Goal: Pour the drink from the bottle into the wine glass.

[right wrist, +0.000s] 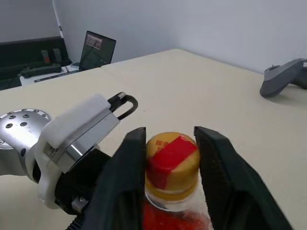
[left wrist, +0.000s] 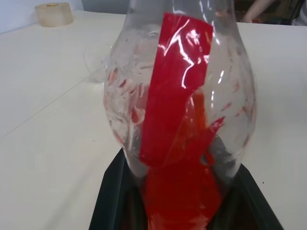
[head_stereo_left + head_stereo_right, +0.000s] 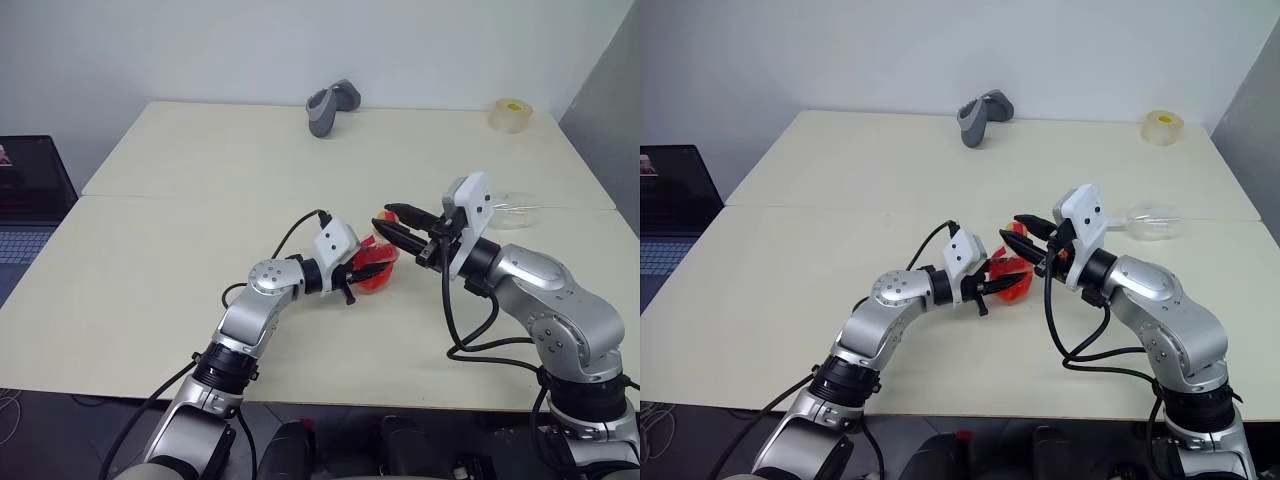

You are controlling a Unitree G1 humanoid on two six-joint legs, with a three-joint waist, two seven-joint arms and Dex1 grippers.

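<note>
The bottle (image 3: 378, 268), small and clear, is held in the air near the middle of the table (image 3: 180, 290). My left gripper (image 3: 365, 272) is shut on its lower body, and in the left wrist view the black fingers (image 2: 115, 196) hug the base. The red drink (image 2: 177, 191) sits low in the bottle, behind a red label strip. My right gripper (image 3: 392, 222) reaches in from the right at cap height. Its fingers (image 1: 127, 163) press both sides of the yellow-and-red cap (image 1: 171, 160). The wine glass (image 3: 1155, 220) rests on the table to the right, beyond my right arm.
A grey handheld controller (image 3: 332, 105) lies at the table's far edge. A yellowish tape roll (image 3: 511, 114) stands at the far right corner. An open laptop (image 3: 25, 200) sits off the table to the left. A seam crosses the tabletop behind the grippers.
</note>
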